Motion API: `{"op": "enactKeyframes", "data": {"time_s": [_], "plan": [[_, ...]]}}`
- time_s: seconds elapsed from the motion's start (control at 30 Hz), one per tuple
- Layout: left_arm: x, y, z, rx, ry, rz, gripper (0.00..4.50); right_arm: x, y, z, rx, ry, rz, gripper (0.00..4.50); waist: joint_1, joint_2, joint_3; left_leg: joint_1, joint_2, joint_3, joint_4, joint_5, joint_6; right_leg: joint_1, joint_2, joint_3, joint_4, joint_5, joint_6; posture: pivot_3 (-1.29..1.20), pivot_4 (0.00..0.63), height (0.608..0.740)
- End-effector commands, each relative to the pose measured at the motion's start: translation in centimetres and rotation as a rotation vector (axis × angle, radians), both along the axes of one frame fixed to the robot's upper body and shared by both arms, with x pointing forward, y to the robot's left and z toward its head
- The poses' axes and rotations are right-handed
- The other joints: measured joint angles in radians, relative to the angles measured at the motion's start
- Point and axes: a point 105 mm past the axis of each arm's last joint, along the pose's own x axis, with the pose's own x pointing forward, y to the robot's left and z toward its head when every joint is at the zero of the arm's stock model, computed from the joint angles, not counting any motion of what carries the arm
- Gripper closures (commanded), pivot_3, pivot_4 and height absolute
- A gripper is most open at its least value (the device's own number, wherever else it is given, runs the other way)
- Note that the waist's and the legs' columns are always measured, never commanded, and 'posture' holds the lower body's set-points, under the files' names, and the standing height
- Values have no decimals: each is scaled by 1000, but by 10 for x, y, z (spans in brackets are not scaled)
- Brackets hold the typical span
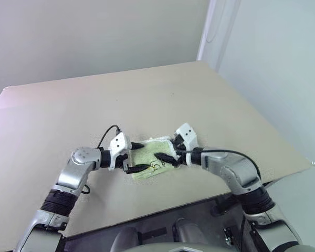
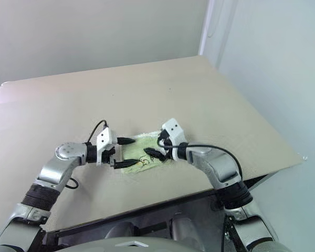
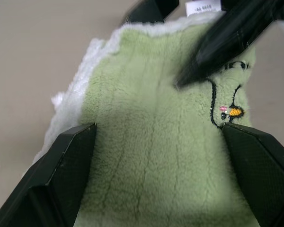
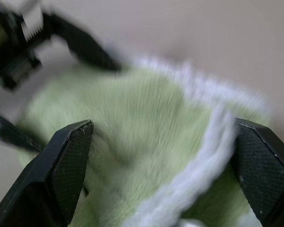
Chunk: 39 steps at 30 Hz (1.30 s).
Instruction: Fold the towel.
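Smooth beige table (image 1: pixel 210 100), fluffy green towel (image 1: pixel 149 157)

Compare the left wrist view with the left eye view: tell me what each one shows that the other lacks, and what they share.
Left wrist view: the towel's embroidered squiggle close up with its small orange and pink motif, the ribbed terry pile, and a white tag at the far edge.

Left eye view: the whole beige table, the pale wall beyond it, and both arms reaching in from either side.

Both: the green towel with white edging, the open left hand straddling it and a finger of the open right hand over it.
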Motion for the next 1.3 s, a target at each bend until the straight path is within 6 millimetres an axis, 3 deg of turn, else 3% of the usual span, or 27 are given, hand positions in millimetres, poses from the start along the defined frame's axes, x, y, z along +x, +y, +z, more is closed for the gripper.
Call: {"op": "enactKeyframes", "data": {"time_s": [0.03,0.17,0.33,0.43,0.63,0.8,0.93,1.03,1.13,1.3], "plan": [[2,7,-18,70,-57,3,42,4,1,-10,-68,-56,-10,0,-2,2,-1,0,0,0,1,0,0,1,0,0,0,0,0,0,0,740],[-5,19,-26,63,-50,7,42,3,-4,-27,-178,-91,2,0,-3,1,-2,13,0,0,3,0,0,15,0,0,-1,-1,-1,0,0,740],[-17,45,-23,47,-54,9,42,9,-6,-18,-157,-133,-14,0,-7,0,-3,19,1,0,3,-1,0,21,0,0,-1,-2,-1,0,0,740],[-15,59,-15,20,-61,26,42,17,-5,2,-69,-154,-47,0,-4,0,-3,18,1,-1,3,-1,0,19,0,-1,-1,-2,-1,0,0,740],[0,83,13,-65,-104,79,42,23,-4,63,243,-184,-53,0,-1,0,-2,12,1,-1,3,-1,0,14,0,-1,-1,-1,-1,0,0,740],[7,95,34,-146,-85,100,42,2,-3,95,382,-180,79,0,-3,0,-2,10,1,-1,3,-1,1,13,0,-1,-1,-1,0,0,0,740],[14,80,42,-147,-21,59,42,-14,-3,104,344,-209,178,0,-3,0,-2,10,1,-1,3,-1,2,12,0,-1,-1,-1,0,0,0,740],[11,74,43,-122,22,33,42,-30,0,97,221,-233,303,0,-2,0,-1,10,1,-1,4,-1,2,12,0,-2,-1,-1,0,0,0,740],[3,74,48,-101,61,6,42,-43,0,73,33,-252,426,0,-4,-1,-1,9,1,-1,3,-1,2,12,0,-2,-2,-2,-1,0,0,740],[-10,69,64,-110,78,-16,42,-39,1,39,-184,-308,528,0,-6,-2,0,9,2,-1,3,-1,2,10,0,-1,-1,-2,-1,0,0,740]]}}
